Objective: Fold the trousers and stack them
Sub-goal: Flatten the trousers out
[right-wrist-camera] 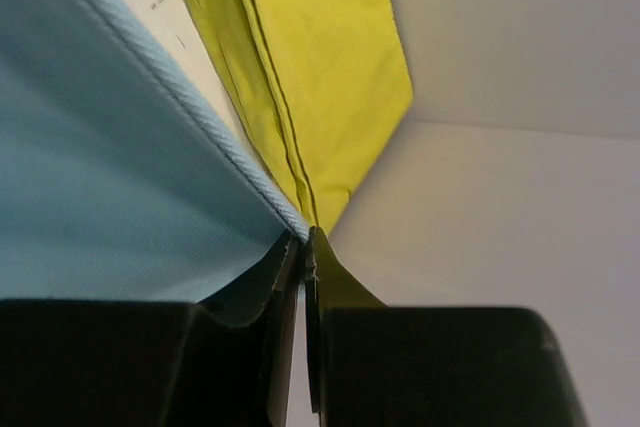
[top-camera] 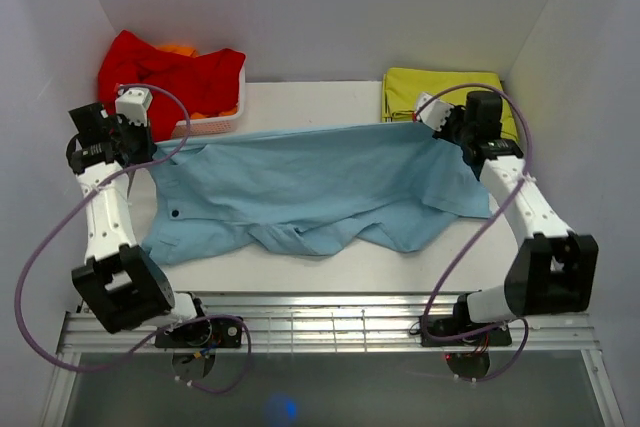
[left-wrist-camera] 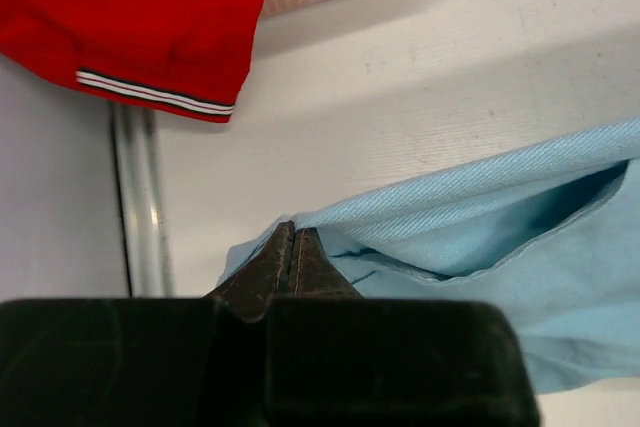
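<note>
Top external view has the sky-blue trousers [top-camera: 310, 187] held up over the middle of the white table [top-camera: 300, 102]. Their far edge is drawn into a nearly straight line between the two arms, and their near edge is rumpled and bunched toward the front.

The left gripper [top-camera: 152, 152] has its fingers pressed together on the left end of that far edge. From the left wrist, the closed tips show blue cloth coming out between them. The right gripper [top-camera: 432, 127] is clamped the same way on the right end, where the stitched hem runs straight into its tips.

This looks like the lengthwise fold, with the far edge held taut and ready to travel. The next move probably calls for both arms to carry that edge toward the near side together. They should keep the span tight so the cloth lands flat on the rumpled half rather than sagging in the middle.

Room is tight at the back. The basket [top-camera: 215, 125] with the red garment [top-camera: 165, 72] sits just beyond the left gripper, and the folded yellow-green garment [top-camera: 440, 87] lies just behind the right one. White walls close in on both sides, so the open space lies nearward, over the trousers themselves, up to the metal rail [top-camera: 330, 319] at the table's front.
</note>
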